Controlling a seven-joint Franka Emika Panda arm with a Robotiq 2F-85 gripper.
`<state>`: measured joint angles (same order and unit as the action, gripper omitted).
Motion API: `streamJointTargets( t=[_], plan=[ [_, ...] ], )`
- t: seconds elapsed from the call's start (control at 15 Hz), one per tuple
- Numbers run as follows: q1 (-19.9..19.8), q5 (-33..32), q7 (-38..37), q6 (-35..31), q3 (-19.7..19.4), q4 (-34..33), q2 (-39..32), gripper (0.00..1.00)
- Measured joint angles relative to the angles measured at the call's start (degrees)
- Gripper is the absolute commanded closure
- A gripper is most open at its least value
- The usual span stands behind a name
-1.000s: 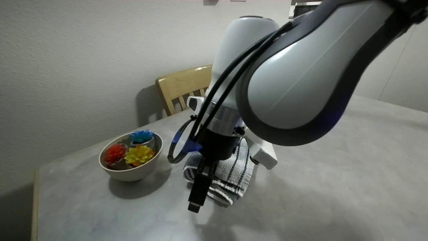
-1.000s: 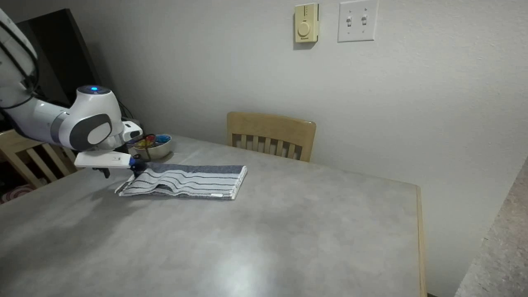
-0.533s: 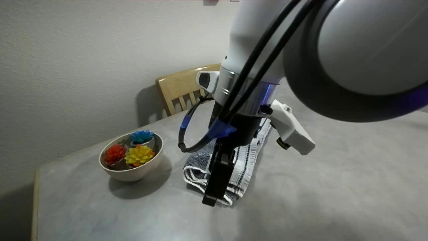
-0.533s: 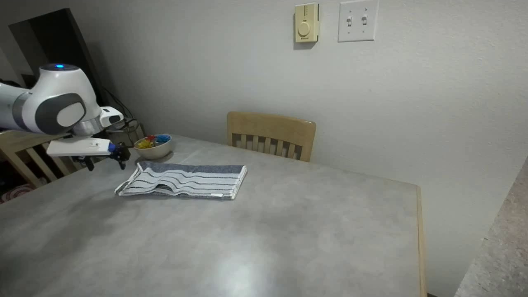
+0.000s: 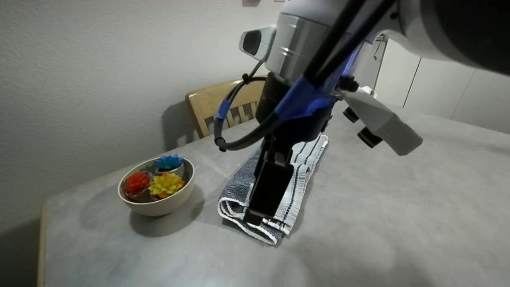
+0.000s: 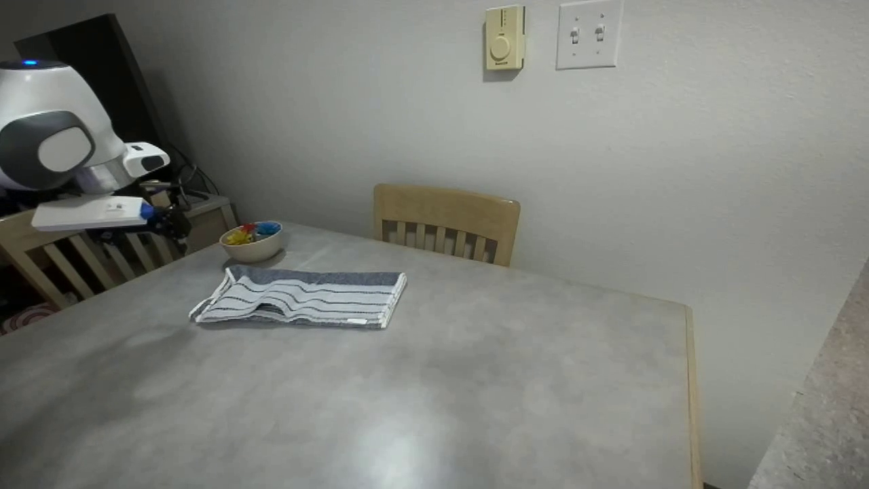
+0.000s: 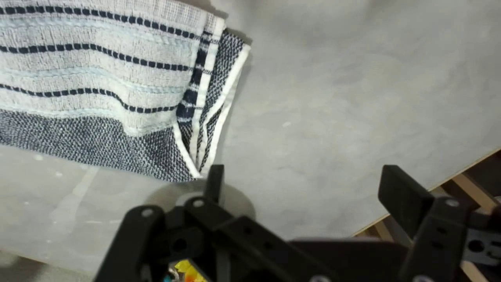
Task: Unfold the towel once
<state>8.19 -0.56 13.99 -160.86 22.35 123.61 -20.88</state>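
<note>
- Same gray table (image 6: 475, 380), but your arm (image 6: 61, 146) is up higher than a second ago.
- Your towel (image 6: 319, 299) hasn't budged: lying folded near the table's far-left corner in an exterior view, where you get it end to end.
- The bowl (image 6: 251, 253) sits even closer to that corner.
- Your gripper (image 7: 301, 176) is released and spread wide, clearest from the wrist view.
- Both exterior views show you all three flowers (image 5: 165, 184); wrist view just catches yellow and some blue.
</note>
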Motion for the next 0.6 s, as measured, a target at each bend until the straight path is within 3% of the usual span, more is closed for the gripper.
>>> streamJointTargets(
  t=[0.6],
  plan=[
    [0.5, 0.3, -0.1, 0.2, -0.8, 2.8, 3.7, 0.0]
  ],
)
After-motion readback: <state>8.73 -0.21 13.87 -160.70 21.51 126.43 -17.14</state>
